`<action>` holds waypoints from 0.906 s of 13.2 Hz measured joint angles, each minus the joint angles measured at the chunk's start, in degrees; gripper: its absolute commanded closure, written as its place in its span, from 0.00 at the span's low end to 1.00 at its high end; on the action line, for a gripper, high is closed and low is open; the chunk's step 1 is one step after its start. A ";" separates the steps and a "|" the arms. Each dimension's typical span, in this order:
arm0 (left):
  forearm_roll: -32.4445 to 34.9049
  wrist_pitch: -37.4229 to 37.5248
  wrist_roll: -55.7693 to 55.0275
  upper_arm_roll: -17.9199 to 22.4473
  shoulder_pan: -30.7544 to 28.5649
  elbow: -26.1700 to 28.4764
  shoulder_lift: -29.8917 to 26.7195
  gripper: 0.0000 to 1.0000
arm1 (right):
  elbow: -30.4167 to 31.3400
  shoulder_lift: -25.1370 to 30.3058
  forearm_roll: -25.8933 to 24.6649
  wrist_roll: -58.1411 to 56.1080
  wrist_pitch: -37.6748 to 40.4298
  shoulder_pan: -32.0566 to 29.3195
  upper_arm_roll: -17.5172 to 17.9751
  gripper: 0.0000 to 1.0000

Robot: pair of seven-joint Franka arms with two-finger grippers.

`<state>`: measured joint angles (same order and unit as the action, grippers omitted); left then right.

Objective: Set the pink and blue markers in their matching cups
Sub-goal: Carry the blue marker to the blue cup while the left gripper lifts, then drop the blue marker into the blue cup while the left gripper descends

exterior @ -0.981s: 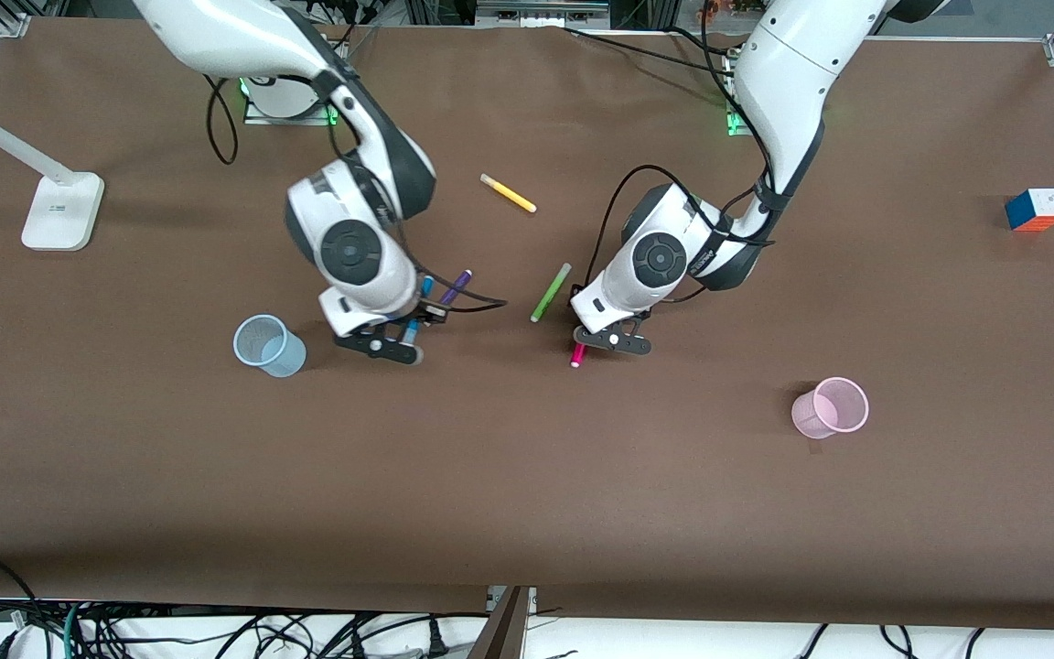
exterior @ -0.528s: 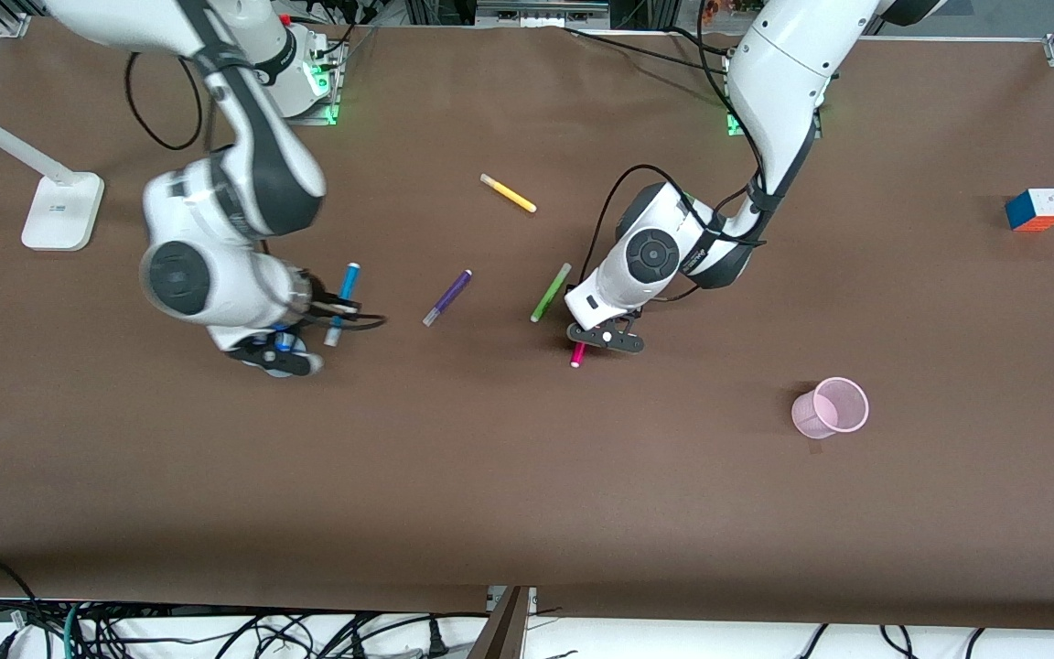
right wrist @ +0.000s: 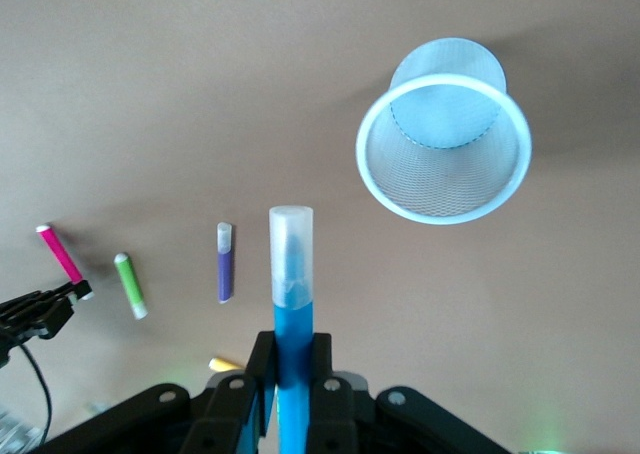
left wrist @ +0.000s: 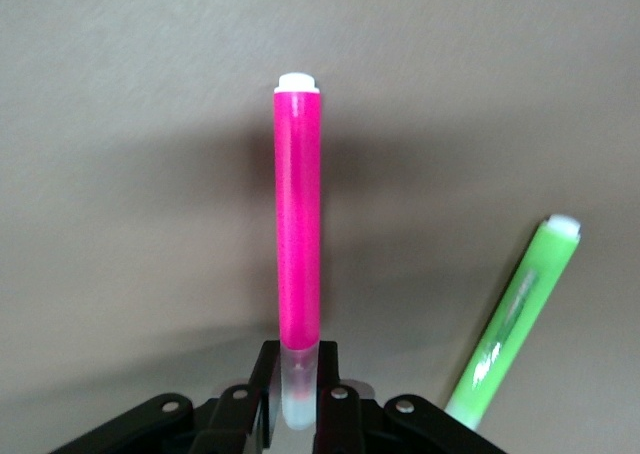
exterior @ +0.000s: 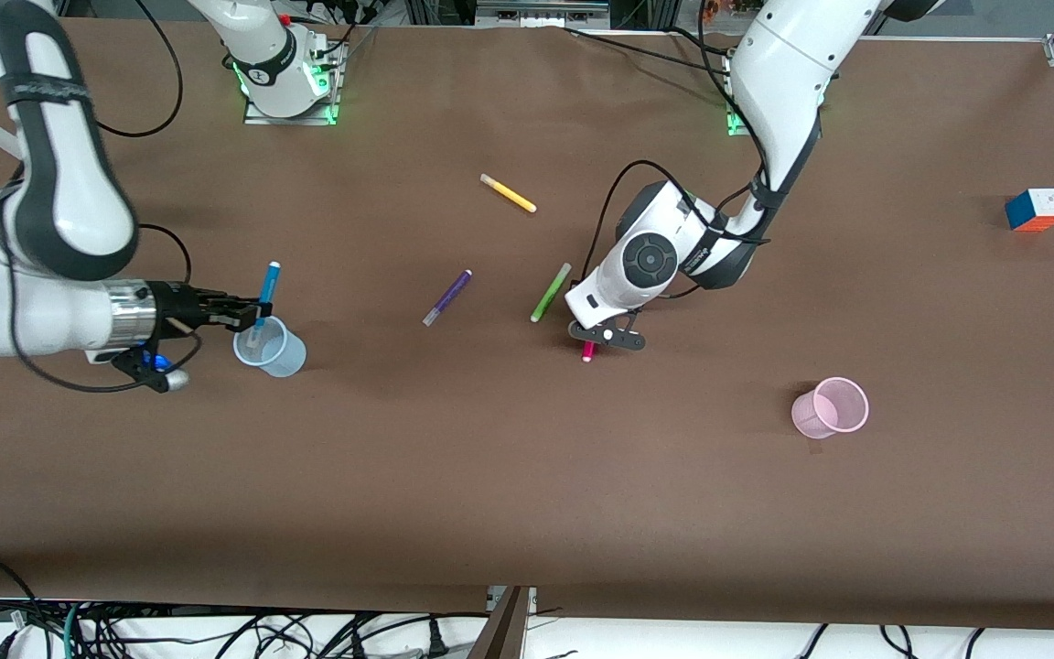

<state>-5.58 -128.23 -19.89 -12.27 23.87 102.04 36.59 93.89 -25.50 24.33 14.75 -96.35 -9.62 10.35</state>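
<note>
Two grippers were each clamped on a marker. Right gripper (exterior: 243,314), fingers pinched on the blue marker (exterior: 262,297), held it over the table beside the blue cup (exterior: 269,346), near the right arm's end; in the right wrist view the marker's pale end (right wrist: 291,254) sat off to one side of the cup's mouth (right wrist: 443,144), not above it. Left gripper (exterior: 602,335), fingers pinched on the pale cap of the pink marker (left wrist: 298,224), sat low at the table's middle, the marker's free end pointing away from the fingers just over the cloth, beside the green marker (exterior: 551,291). Pink cup (exterior: 830,406) stood well apart, toward the left arm's end and nearer the camera. Purple marker (exterior: 447,297) and yellow marker (exterior: 508,193) lay loose; a coloured cube (exterior: 1036,210) stood near the left arm's end. Risks, as judged: blue marker released while off-centre would strike the rim or tip the light cup; the pink marker, gripped only at its cap, could swing or slip during the carry. Writing: none legible.
</note>
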 measured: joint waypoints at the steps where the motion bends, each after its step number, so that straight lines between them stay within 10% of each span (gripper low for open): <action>1: 1.19 4.27 0.00 0.30 -0.27 -1.66 -0.82 1.00 | 0.04 -1.03 2.06 -1.39 1.12 -1.62 -0.01 1.00; 12: 12.63 45.34 18.63 1.24 -13.49 -19.35 -2.91 1.00 | 0.05 -12.06 8.44 -6.37 4.79 -7.17 0.14 1.00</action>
<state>7.05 -82.89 -1.26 -11.03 10.38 82.69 33.68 93.94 -37.56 32.78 8.38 -91.57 -16.79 10.49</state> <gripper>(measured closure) 0.819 0.833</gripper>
